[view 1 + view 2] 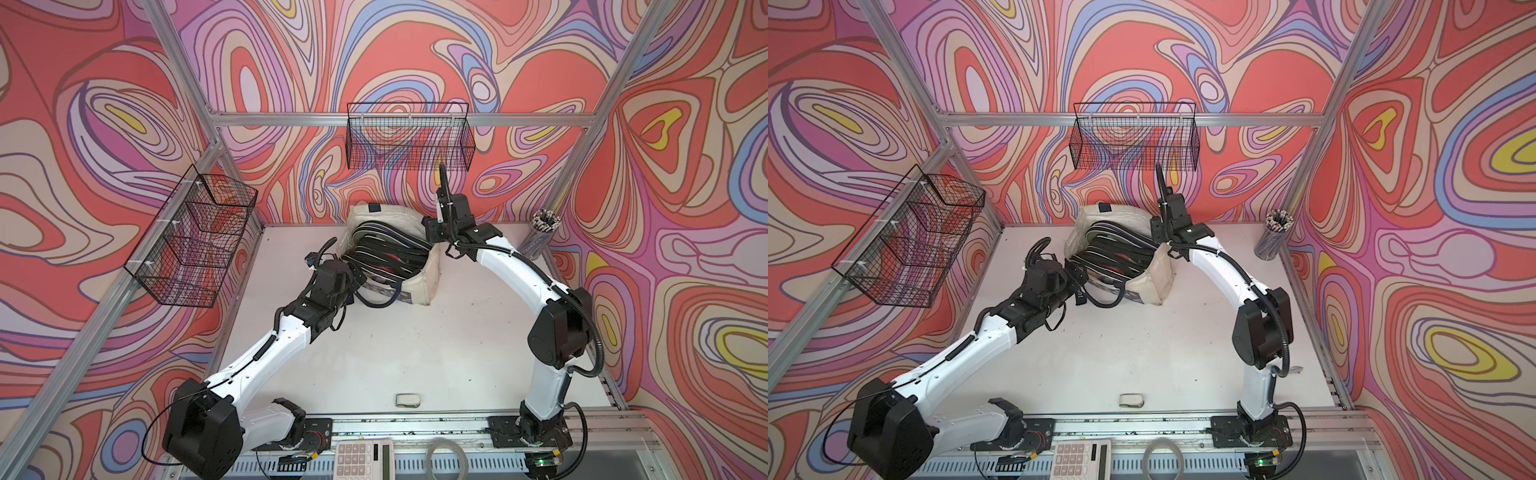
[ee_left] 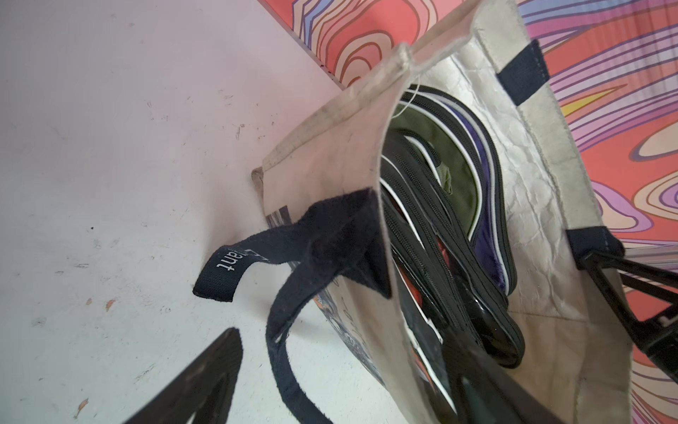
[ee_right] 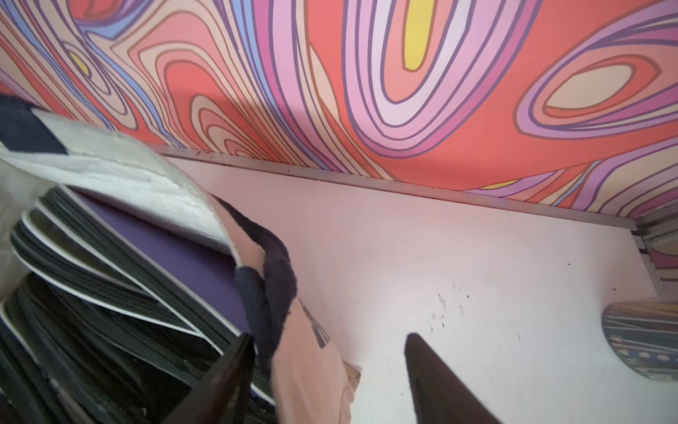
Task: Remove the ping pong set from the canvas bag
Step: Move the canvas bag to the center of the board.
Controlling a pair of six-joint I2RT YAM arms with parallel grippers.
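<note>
Two grippers flank the canvas bag point(image 1: 426, 284), which stands open at the far middle of the white table point(image 1: 395, 353), its mouth packed with zippered paddle cases point(image 1: 386, 253) on edge. The left gripper point(image 2: 348, 341) straddles the bag's near-left wall beside a navy strap handle point(image 2: 312, 257). Its jaws are wide apart, one finger inside and one outside, clamping nothing. The right gripper point(image 3: 330, 336) straddles the right wall likewise, jaws partly open around the canvas and another navy strap point(image 3: 275, 293), not pinched together. A cup of pens point(image 1: 544, 237) stands far right.
</note>
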